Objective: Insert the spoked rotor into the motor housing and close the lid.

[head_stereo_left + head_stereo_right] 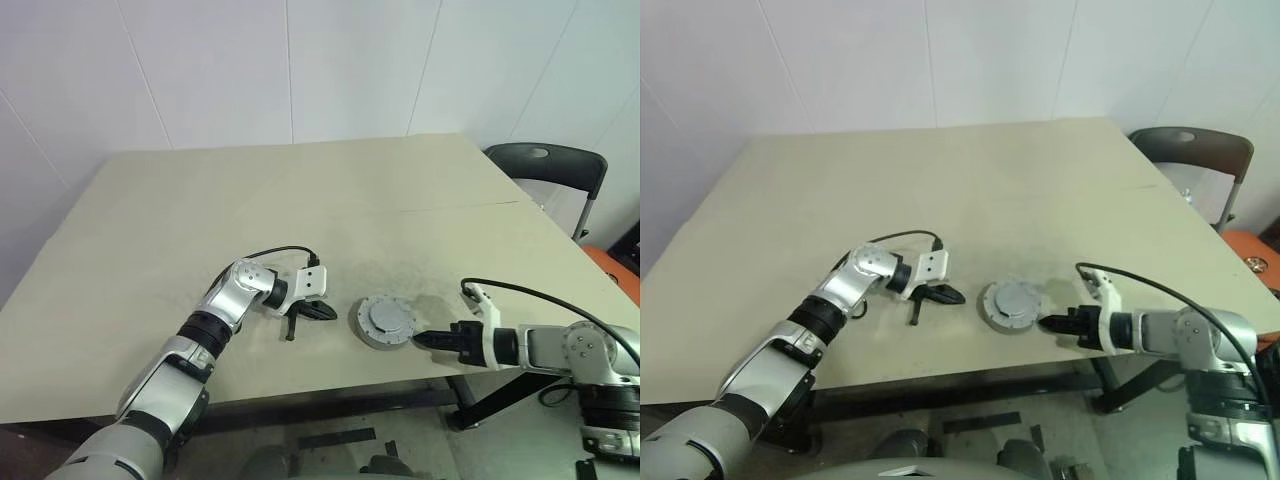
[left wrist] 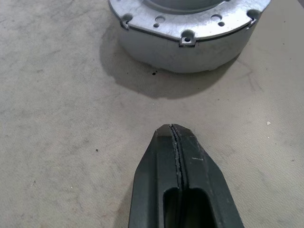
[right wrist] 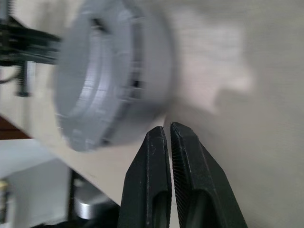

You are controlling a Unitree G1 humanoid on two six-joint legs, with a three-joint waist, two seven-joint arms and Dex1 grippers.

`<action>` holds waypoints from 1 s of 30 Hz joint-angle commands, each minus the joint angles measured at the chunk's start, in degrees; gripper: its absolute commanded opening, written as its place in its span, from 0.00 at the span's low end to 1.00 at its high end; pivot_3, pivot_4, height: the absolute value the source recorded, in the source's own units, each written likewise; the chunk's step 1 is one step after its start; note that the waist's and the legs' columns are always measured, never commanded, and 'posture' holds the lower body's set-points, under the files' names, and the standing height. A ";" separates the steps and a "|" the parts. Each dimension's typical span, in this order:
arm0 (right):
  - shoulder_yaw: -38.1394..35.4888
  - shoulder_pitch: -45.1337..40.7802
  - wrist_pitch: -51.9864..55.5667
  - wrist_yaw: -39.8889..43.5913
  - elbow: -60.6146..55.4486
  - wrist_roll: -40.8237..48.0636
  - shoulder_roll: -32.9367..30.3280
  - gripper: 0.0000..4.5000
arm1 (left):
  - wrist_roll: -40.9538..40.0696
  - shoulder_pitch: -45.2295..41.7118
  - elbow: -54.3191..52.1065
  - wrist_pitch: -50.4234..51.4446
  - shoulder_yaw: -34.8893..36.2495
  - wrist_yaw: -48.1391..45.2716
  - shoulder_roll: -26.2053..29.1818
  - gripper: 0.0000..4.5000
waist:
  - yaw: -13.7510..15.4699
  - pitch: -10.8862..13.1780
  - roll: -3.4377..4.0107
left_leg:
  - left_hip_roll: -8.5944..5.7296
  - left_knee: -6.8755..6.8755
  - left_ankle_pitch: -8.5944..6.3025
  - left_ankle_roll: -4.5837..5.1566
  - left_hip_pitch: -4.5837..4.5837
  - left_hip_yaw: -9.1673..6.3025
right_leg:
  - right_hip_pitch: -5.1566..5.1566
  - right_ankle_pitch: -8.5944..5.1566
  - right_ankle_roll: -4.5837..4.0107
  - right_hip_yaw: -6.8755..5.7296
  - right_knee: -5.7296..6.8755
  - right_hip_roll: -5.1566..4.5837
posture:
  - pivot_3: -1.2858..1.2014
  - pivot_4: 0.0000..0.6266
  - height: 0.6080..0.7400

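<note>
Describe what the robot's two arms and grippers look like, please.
Both arms are silver-grey metal with black joint bands. The left gripper and right gripper each end in two black, tapered fingers with finely ribbed inner faces. A white block sits on each wrist, and a thin black cable loops from it back along the forearm.

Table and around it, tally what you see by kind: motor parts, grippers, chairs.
Motor housing, lid closed on it: 1
Grippers, left and right, fingers shut, empty: 2
Chairs: 1
Total: 4
</note>
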 commanded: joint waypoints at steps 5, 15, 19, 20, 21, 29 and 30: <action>-2.63 0.63 -0.22 1.47 -0.96 0.85 -0.62 0.05 | 1.35 0.71 0.91 -0.45 -0.40 0.65 -1.55 0.00 | 0.30 0.02 0.03 | -0.03 0.03 0.00 0.00 0.04 0.00 | 0.05 0.01 0.03 0.00 -0.01 -0.02 | 0.52 0.00 1.00; -1.72 3.92 -3.94 6.94 1.52 -0.83 -6.99 0.05 | -11.37 -5.29 -3.08 5.51 11.81 -1.47 -3.14 0.00 | 1.06 0.22 -0.09 | -0.09 0.09 0.02 -0.01 -0.41 0.00 | -0.15 0.12 0.21 -0.01 0.05 -0.02 | 0.52 0.00 1.00; -1.20 4.04 -4.44 8.20 1.04 -0.73 -7.26 0.05 | -13.73 -6.20 -5.32 7.75 13.26 -3.15 -3.54 0.00 | 1.05 0.24 -0.10 | -0.09 0.09 0.07 -0.08 -0.41 0.00 | -0.17 0.12 0.22 -0.02 0.10 0.01 | 0.52 0.00 1.00; -1.12 4.02 -4.30 8.13 0.77 -0.71 -7.01 0.05 | -13.57 -5.87 -6.18 8.20 12.65 -3.47 -3.69 0.00 | 1.05 0.24 -0.10 | -0.09 0.10 0.09 -0.11 -0.41 0.00 | -0.17 0.12 0.22 -0.02 0.11 0.02 | 0.52 0.00 1.00; -1.03 4.00 -4.18 8.07 0.53 -0.71 -6.76 0.05 | -13.30 -5.42 -6.96 8.59 11.94 -3.69 -3.85 0.00 | 1.07 0.24 -0.10 | -0.09 0.12 0.13 -0.18 -0.40 0.00 | -0.16 0.12 0.22 -0.02 0.12 0.02 | 0.52 0.00 1.00; -0.92 4.13 -3.63 6.33 -0.80 -0.56 -3.85 0.05 | -9.78 0.80 -9.93 9.56 5.10 -3.41 -6.30 0.00 | 1.08 0.35 -0.28 | -0.08 0.21 0.16 -0.21 -0.28 0.00 | -0.16 0.12 0.22 -0.01 0.48 0.03 | 0.52 0.00 1.00; -1.08 4.09 -3.39 5.98 -1.11 -0.45 -3.50 0.05 | -8.59 1.30 -9.72 9.12 3.97 -3.20 -6.00 0.00 | 1.07 0.40 -0.33 | -0.07 0.22 0.18 -0.24 -0.23 -0.01 | -0.16 0.12 0.21 -0.01 0.57 0.04 | 0.52 0.00 1.00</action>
